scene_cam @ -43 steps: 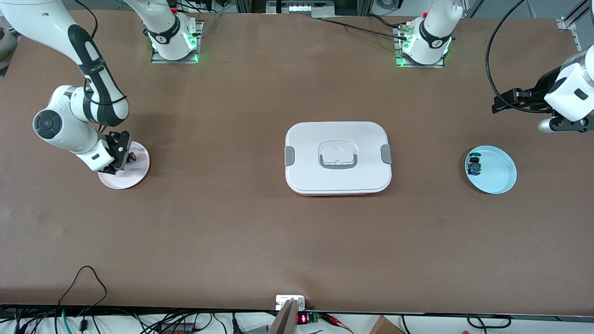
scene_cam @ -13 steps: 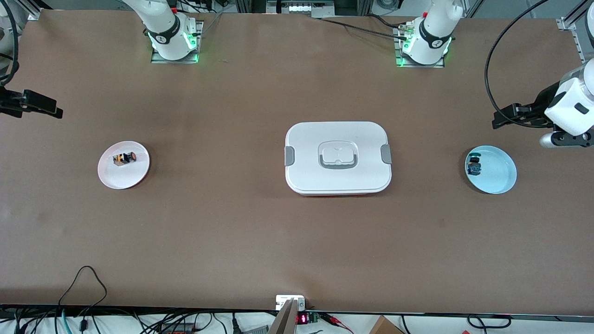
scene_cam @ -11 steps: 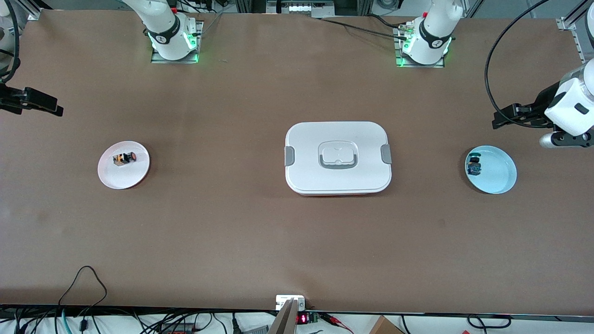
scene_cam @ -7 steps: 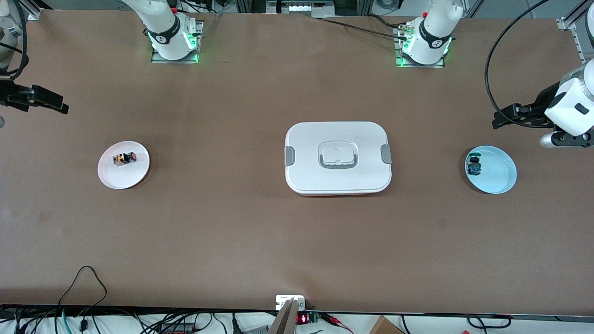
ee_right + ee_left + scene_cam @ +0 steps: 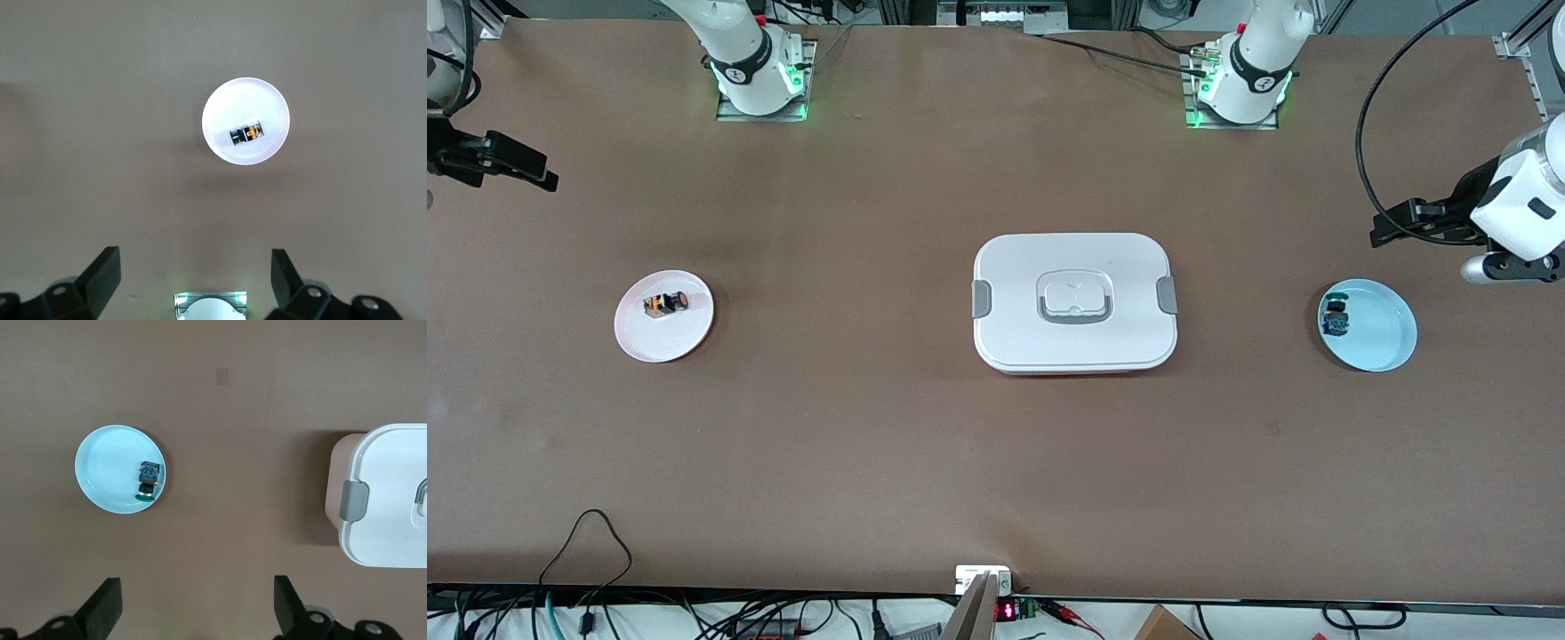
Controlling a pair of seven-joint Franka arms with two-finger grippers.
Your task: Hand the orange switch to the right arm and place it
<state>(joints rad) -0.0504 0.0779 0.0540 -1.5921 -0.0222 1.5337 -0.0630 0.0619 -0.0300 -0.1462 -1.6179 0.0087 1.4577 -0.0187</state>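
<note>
The orange switch (image 5: 664, 304) lies on its side on a small white plate (image 5: 665, 342) toward the right arm's end of the table. My right gripper (image 5: 535, 174) is open and empty, high over the table edge at that end, well clear of the plate. In the right wrist view the switch (image 5: 245, 133) lies in the middle of the plate (image 5: 245, 105), far below the open right gripper (image 5: 193, 277). My left gripper (image 5: 1383, 222) is open and empty, up in the air near the light blue plate (image 5: 1385, 345); it also shows in the left wrist view (image 5: 198, 610).
A small switch with blue and green parts (image 5: 1335, 318) lies on the light blue plate (image 5: 107, 467). A closed white box with grey clips (image 5: 1074, 302) stands at the table's middle. The right arm's base (image 5: 756, 76) and the left arm's base (image 5: 1240, 84) stand at the table's back edge.
My right gripper, low at the white plate 3.2 s ago, has let go of the orange switch and risen away toward the table's end. The left arm has moved only a little.
</note>
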